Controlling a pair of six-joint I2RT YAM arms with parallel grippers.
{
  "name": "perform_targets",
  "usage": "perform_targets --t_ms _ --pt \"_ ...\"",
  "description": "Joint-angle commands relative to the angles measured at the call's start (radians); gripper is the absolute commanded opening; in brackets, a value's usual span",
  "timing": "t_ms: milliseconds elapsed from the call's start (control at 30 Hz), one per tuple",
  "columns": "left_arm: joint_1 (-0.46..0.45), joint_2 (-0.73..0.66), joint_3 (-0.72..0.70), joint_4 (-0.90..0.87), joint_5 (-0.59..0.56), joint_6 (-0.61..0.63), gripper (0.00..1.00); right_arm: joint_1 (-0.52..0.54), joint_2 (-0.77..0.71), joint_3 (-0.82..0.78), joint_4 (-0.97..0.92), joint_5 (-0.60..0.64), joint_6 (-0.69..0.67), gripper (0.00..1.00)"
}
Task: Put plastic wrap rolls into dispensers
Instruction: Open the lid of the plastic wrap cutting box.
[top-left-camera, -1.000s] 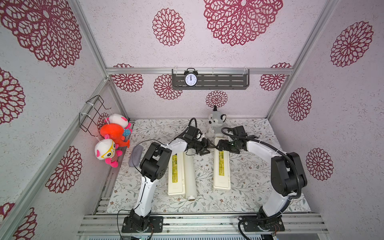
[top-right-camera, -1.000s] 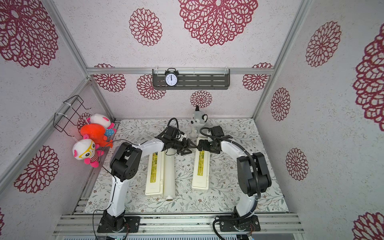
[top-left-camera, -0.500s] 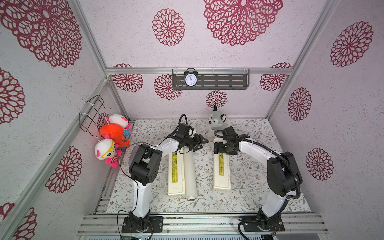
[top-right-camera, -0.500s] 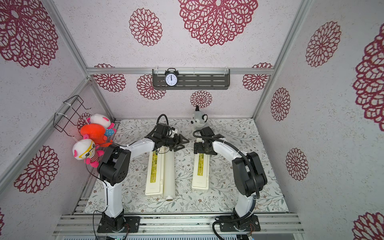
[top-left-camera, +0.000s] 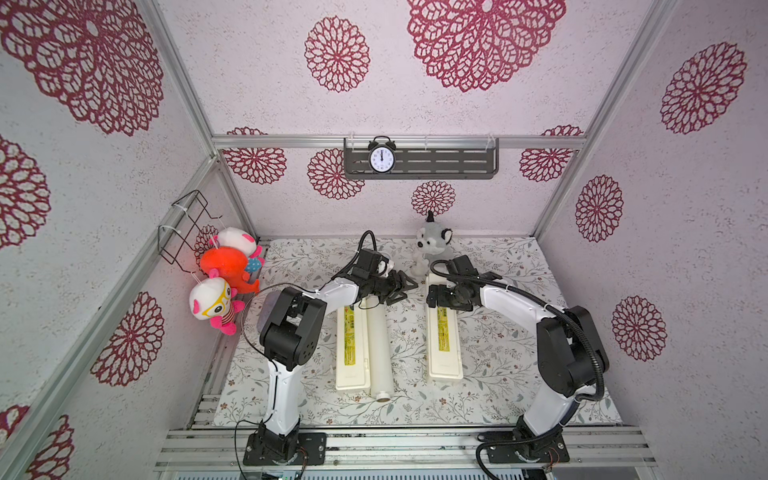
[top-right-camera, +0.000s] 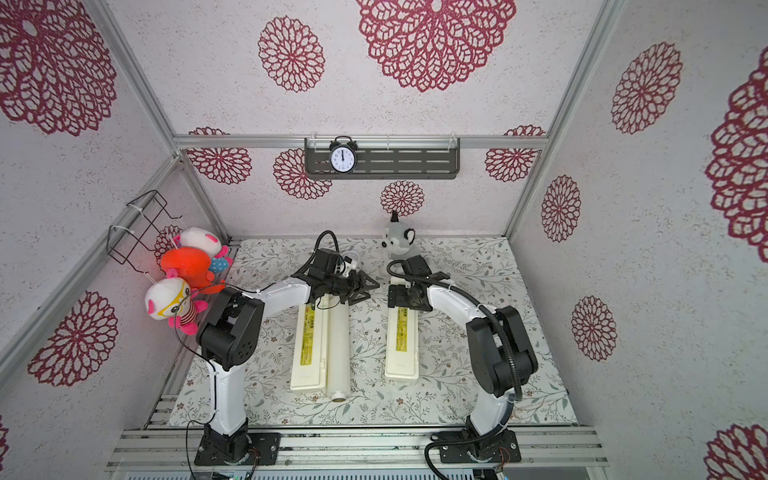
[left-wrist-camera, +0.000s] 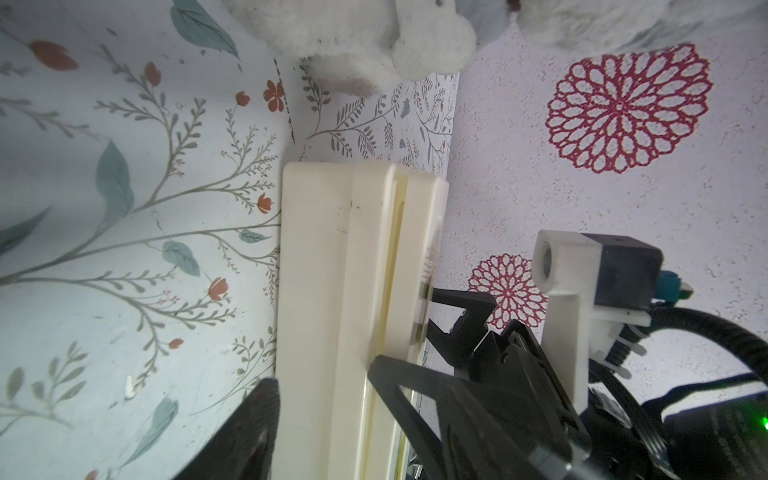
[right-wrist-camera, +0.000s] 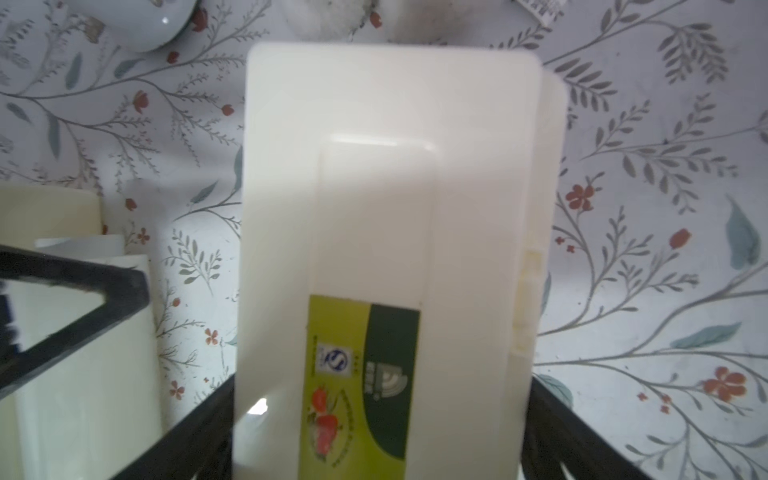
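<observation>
Your right gripper (top-left-camera: 441, 300) straddles the far end of the right dispenser (top-left-camera: 444, 349), fingers spread, likely to open it; left gripper (top-left-camera: 409, 291) spread, empty; roll (top-left-camera: 379, 349) lies against the left dispenser (top-left-camera: 352, 349) mid bench (top-left-camera: 507, 332)

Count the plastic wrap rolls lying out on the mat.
1. The plastic wrap roll lies on the mat, touching the left dispenser on its side facing the right dispenser. A second roll may be hidden inside a dispenser.
</observation>
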Motion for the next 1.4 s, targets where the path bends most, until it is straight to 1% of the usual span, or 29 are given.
perform_targets --t_ms 0,133,267,333,467,533,600,667,800,1000,1100,1200,1300,1367 --pt "-0.013 0.034 0.007 0.031 0.023 -0.006 0.64 -0.002 -0.036 -0.024 0.031 -0.192 -0.03 0.94" --pt "-0.021 0.052 0.009 0.029 0.027 -0.012 0.63 -0.036 -0.062 -0.057 0.089 -0.304 -0.036 0.93" --pt "-0.035 0.075 0.029 0.036 0.05 -0.019 0.64 -0.058 -0.079 -0.07 0.119 -0.388 -0.043 0.93" --pt "-0.045 0.079 0.041 0.052 0.07 -0.024 0.65 -0.062 -0.081 -0.07 0.117 -0.405 -0.045 0.94" --pt "-0.056 0.091 0.051 0.048 0.077 -0.028 0.66 -0.063 -0.082 -0.066 0.102 -0.38 -0.036 0.94" --pt "-0.058 0.101 0.05 0.055 0.079 -0.035 0.66 -0.059 -0.085 -0.067 0.093 -0.36 -0.032 0.94" --pt "-0.064 0.112 0.054 0.053 0.081 -0.031 0.67 -0.056 -0.089 -0.066 0.083 -0.338 -0.028 0.97" --pt "-0.071 0.122 0.06 0.053 0.088 -0.034 0.68 -0.04 -0.087 -0.044 0.045 -0.281 -0.043 0.99" --pt "-0.077 0.116 0.051 0.129 0.109 -0.073 0.72 0.018 -0.054 0.039 -0.087 -0.111 -0.099 0.99" --pt "-0.076 0.117 0.059 0.126 0.11 -0.075 0.72 0.068 -0.023 0.124 -0.235 0.064 -0.145 0.99" --pt "-0.069 0.119 0.059 0.131 0.11 -0.083 0.72 0.079 -0.015 0.14 -0.291 0.089 -0.16 0.99" --pt "-0.067 0.118 0.064 0.14 0.115 -0.086 0.72 0.082 -0.007 0.132 -0.328 0.086 -0.167 0.99" --pt "-0.067 0.113 0.07 0.133 0.117 -0.081 0.72 0.073 -0.023 0.117 -0.349 0.111 -0.165 0.98" --pt "-0.067 0.111 0.071 0.122 0.114 -0.073 0.72 0.053 -0.055 0.104 -0.342 0.075 -0.159 0.97"
